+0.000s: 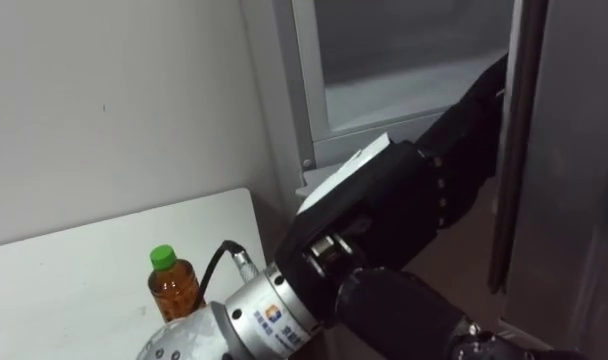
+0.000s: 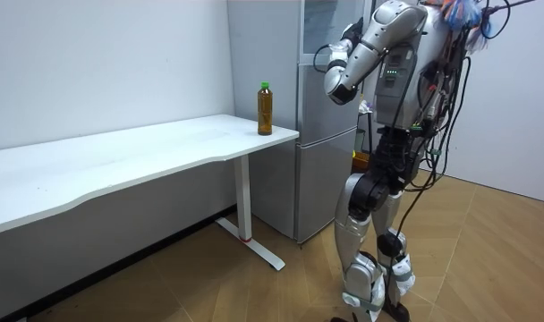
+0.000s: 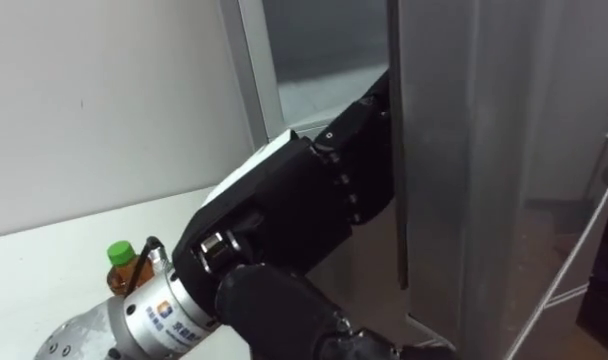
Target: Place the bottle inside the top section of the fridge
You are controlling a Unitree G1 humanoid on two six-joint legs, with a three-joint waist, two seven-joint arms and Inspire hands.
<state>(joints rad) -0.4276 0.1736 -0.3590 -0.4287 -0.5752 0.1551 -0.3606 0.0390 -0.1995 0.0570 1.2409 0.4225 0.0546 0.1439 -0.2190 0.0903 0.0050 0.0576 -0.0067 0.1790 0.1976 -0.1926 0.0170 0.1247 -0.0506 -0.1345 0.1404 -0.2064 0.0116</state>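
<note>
The bottle [image 1: 174, 285] holds amber liquid and has a green cap. It stands upright on the white table [image 1: 64, 290], at the corner nearest the fridge [image 2: 326, 134]; the room view shows this bottle [image 2: 265, 109] too. My left hand [image 1: 384, 215] is raised well above and to the right of the bottle, holding nothing. Its fingers [image 1: 474, 110] stretch nearly straight to the edge of the upper fridge door [image 1: 564, 150], with the tips tucked behind that edge. The door stands well open, and a pale interior shows above the hand.
I stand on the wooden floor facing the grey fridge, which is hard against the table's end. A white wall [image 1: 104, 100] rises behind the table. My forearm passes to the right of the bottle.
</note>
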